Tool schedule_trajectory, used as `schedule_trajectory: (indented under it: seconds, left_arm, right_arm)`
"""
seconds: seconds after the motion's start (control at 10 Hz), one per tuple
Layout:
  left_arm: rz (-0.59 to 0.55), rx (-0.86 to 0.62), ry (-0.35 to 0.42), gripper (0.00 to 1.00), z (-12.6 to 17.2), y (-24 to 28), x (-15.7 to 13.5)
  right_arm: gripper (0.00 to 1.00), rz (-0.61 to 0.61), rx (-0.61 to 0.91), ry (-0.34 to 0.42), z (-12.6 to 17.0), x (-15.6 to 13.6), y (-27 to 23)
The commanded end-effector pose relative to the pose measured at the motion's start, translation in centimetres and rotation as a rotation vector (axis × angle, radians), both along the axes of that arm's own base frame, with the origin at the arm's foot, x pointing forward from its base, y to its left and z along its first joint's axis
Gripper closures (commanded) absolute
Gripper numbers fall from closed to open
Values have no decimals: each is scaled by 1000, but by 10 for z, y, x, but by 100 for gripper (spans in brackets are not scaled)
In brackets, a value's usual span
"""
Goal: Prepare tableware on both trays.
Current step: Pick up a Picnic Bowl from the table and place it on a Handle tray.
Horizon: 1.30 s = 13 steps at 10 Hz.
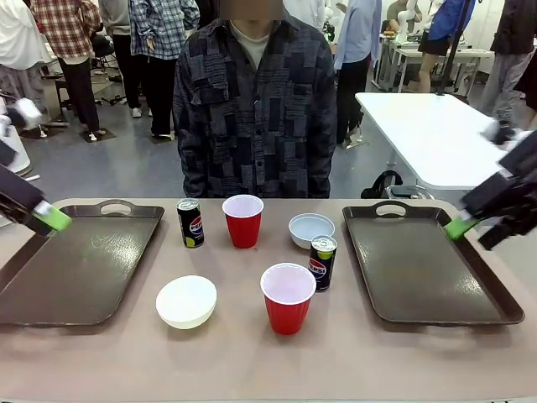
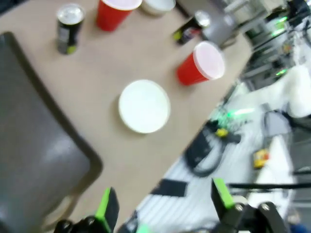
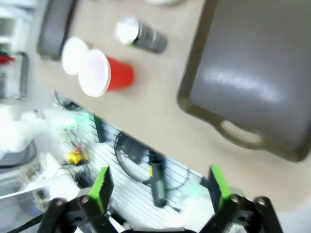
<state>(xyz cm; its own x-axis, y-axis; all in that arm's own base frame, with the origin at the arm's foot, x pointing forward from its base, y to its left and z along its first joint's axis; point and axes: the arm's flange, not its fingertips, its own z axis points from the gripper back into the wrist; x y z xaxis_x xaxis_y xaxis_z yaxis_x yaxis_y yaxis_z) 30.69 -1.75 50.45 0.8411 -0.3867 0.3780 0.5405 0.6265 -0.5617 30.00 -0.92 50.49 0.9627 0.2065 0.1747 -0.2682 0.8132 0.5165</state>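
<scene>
Front view first: we count two trays, left tray (image 1: 80, 269) and right tray (image 1: 424, 269), flat on the table (image 1: 268, 361), with a person (image 1: 256, 109) at the far side. All six pieces sit on the table between the trays. Two cups: far cup (image 1: 243, 220), near cup (image 1: 288, 298). Two cans: far can (image 1: 190, 223) just beside the far cup, near can (image 1: 322, 262) just beside the near cup. Two bowls: white bowl (image 1: 186, 300) near the left tray, blue bowl (image 1: 310, 229) near the right tray. The left gripper (image 1: 52, 218) hangs over the left tray's far left corner, the right gripper (image 1: 460, 225) by the right tray's far right rim.

Left wrist view, kinda blurry: jaws spread wide, nothing between them. Below we get both trays, the white bowl, both cups, both cans.

Right wrist view, also blurry: same deal, jaws wide apart and holding nothing. Both trays, one cup, one can, the white bowl.
</scene>
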Motion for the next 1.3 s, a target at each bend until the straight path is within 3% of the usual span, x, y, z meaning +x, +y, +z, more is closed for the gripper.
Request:
schedule_trajectory:
  seconds: [0.0, 0.3, 0.6, 1.2]
  left_arm:
    - [83, -149, 96, 0, 10, 51, 5]
    - [188, -168, 167, 0, 10, 121, 15]
    - [337, -174, 174, 0, 1, 169, 10]
    - [422, -199, 153, 0, -19, 181, 14]
  right_arm:
    - [0, -168, 246, 78, 11, -6, -55]
    - [0, -276, 336, 102, 25, -13, -126]
    - [0, -347, 370, 134, 20, -10, -159]
    - [0, -384, 360, 190, -6, -9, -165]
